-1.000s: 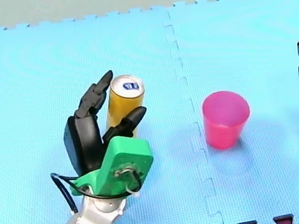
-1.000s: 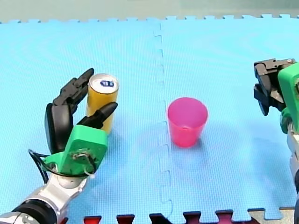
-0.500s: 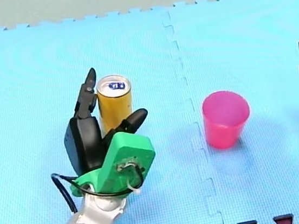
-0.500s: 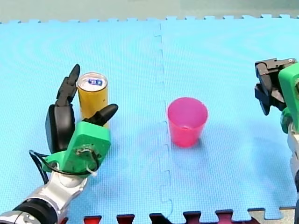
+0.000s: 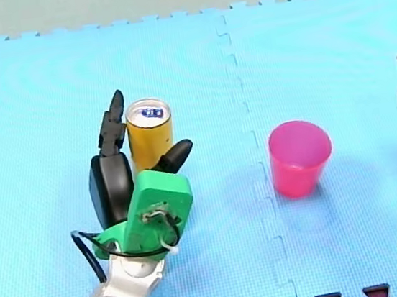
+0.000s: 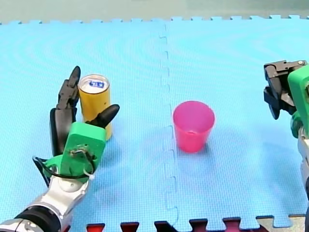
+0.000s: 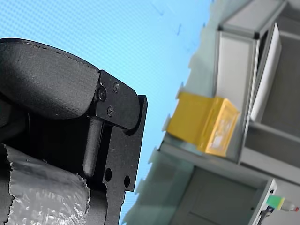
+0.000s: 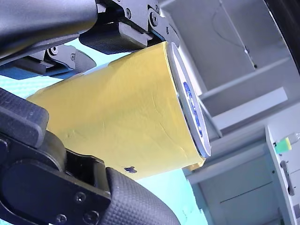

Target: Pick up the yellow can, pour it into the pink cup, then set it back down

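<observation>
You have a blue foam mat under everything, its jigsaw seam running away from the robot down the middle. In the first wrist view you get something the head views leave out: past the mat's edge stands grey shelving with a yellow box on one shelf.

Your left hand comes in low on the left side of the mat, with a green mount on its back and a black cable looped beneath it. Its fingers are closed on the yellow can from both sides. In the head views one finger stands along the can's left side and the thumb lies against its lower right. The second wrist view shows you what those views cannot: black pads pressing on the can's wall near the rim on one side and on its body on the other.

Your right hand hangs above the mat's far right edge, curled in on nothing, well apart from both task things.

The pink cup stands upright and open just to the right of the seam. The can stands upright to the left of the seam, well apart from the cup, its silver lid with a blue mark facing up. Between can and cup you have bare mat and the seam. A row of red pieces shows along the mat's near edge.
</observation>
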`<action>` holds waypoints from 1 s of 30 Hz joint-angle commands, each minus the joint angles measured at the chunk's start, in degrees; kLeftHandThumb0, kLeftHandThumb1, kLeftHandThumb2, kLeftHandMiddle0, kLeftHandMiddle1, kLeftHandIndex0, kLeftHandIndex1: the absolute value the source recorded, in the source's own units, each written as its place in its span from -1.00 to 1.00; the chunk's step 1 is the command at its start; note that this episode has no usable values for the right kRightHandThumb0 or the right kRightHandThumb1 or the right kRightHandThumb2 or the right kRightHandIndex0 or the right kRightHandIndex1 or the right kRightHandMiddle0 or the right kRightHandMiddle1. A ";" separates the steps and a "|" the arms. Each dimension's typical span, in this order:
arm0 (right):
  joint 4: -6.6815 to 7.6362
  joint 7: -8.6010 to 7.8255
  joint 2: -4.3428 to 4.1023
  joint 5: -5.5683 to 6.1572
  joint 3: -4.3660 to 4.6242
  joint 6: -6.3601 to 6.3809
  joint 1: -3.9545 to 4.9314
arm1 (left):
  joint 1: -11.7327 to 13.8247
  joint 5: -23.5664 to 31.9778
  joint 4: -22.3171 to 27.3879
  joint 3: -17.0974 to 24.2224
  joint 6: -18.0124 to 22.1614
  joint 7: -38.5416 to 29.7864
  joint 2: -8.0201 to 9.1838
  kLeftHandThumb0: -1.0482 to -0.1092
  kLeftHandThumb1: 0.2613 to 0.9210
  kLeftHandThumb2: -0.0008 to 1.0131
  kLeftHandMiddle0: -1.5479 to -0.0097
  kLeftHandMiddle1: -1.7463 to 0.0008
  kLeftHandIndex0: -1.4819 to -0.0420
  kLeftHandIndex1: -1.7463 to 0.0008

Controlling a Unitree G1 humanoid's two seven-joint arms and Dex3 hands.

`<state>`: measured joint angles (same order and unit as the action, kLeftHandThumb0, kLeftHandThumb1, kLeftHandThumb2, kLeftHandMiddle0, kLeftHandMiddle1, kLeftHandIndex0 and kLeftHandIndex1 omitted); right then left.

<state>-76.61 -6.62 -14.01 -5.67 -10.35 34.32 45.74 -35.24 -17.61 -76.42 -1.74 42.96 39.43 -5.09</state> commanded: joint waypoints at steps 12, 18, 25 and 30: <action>-0.03 0.43 0.02 -0.24 0.35 -1.17 0.66 | 2.58 5.58 0.93 4.44 4.54 -6.85 -0.12 -1.00 0.85 -0.99 0.57 1.00 0.70 1.00; -0.06 1.14 0.31 -0.44 0.60 -1.71 0.91 | 7.26 12.00 4.88 7.40 8.51 -19.84 1.85 -1.00 0.84 -0.99 0.59 1.00 0.73 1.00; -0.11 2.80 0.60 -1.14 1.12 -2.63 1.28 | 9.48 11.30 6.78 7.27 8.17 -20.10 4.16 -1.00 0.90 -0.98 0.60 1.00 0.73 1.00; -0.15 3.39 0.61 -1.68 1.52 -3.06 1.45 | 10.66 10.68 8.03 6.88 8.01 -19.93 4.85 -1.00 0.95 -0.97 0.60 1.00 0.74 1.00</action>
<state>-76.64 -3.51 -13.22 -7.20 -8.92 31.51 46.89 -25.01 -6.59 -68.90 5.35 50.89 19.34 -0.72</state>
